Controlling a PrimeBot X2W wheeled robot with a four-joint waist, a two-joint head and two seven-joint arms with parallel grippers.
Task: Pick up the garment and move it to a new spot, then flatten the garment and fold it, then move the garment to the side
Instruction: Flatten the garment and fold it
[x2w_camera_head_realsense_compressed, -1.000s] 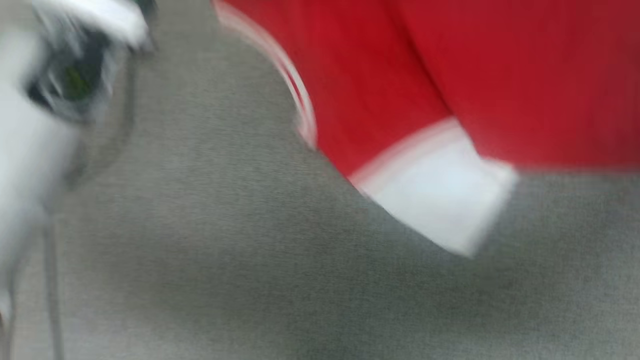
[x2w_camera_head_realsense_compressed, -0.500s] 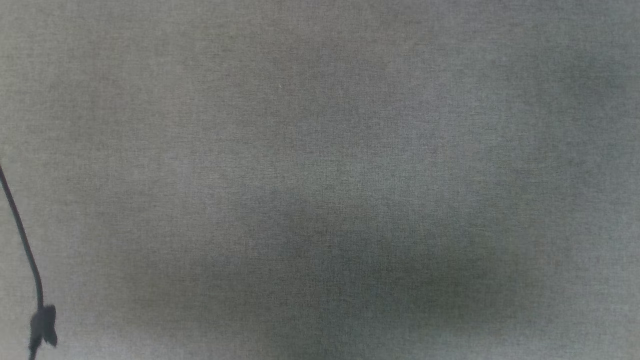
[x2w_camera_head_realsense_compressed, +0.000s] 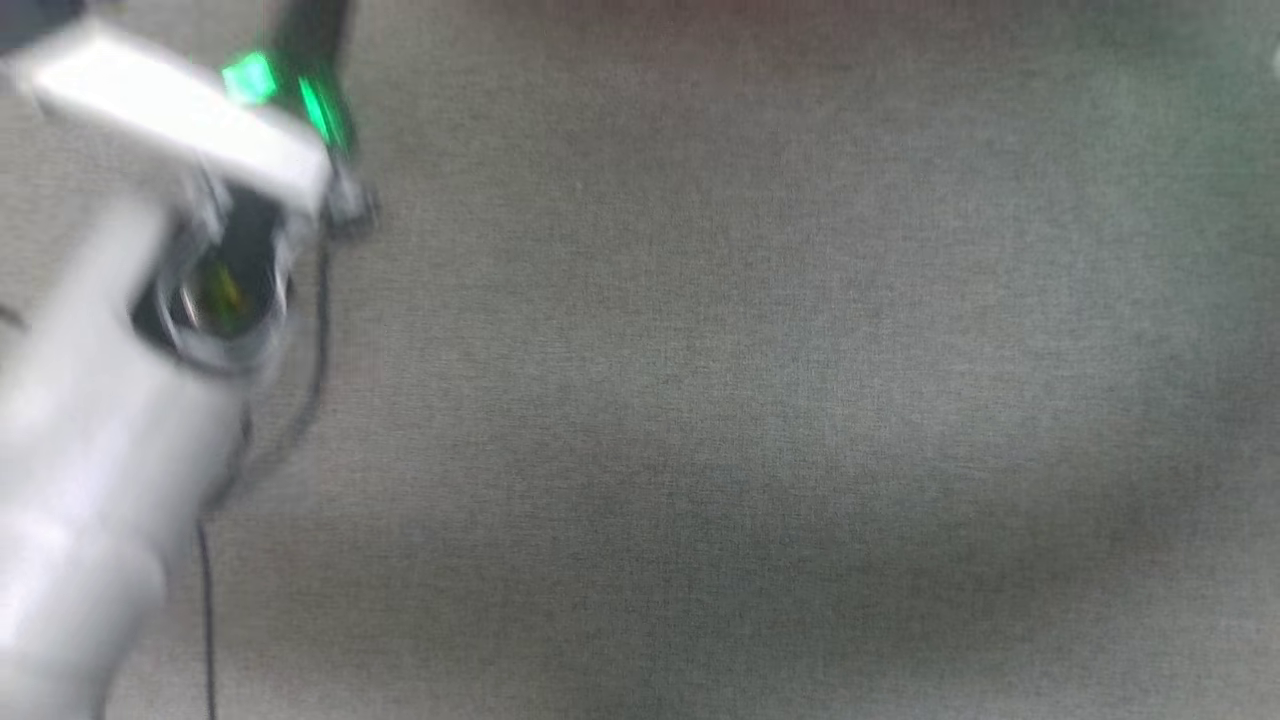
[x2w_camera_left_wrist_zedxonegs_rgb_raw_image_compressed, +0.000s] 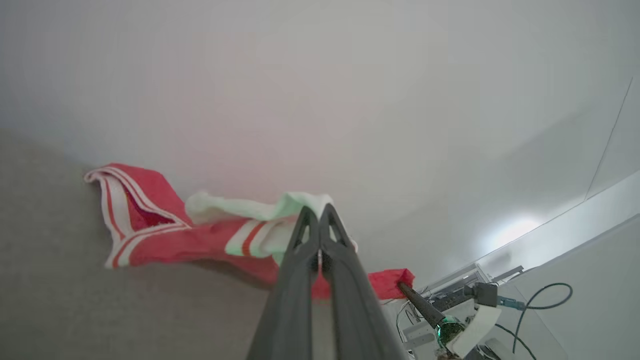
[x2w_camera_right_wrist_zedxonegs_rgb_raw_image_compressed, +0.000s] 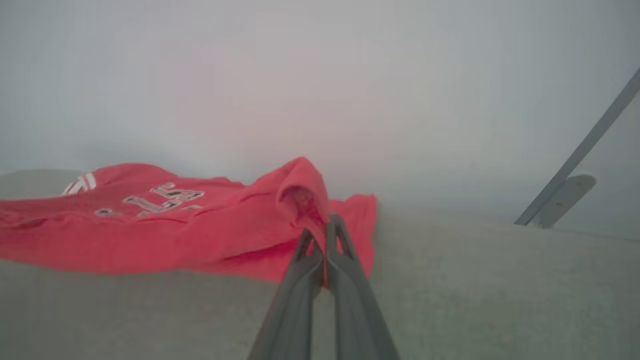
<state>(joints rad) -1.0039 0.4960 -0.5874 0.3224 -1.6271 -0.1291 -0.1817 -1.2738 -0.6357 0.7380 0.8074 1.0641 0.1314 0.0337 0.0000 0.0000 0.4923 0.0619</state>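
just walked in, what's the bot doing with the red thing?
Both arms have hold of the garment. The left gripper has its jaws closed on a white, striped edge. The right gripper has its jaws closed on a red fold. The cloth is held up off the grey surface, stretched between the two grippers. It is not yet flat or folded.
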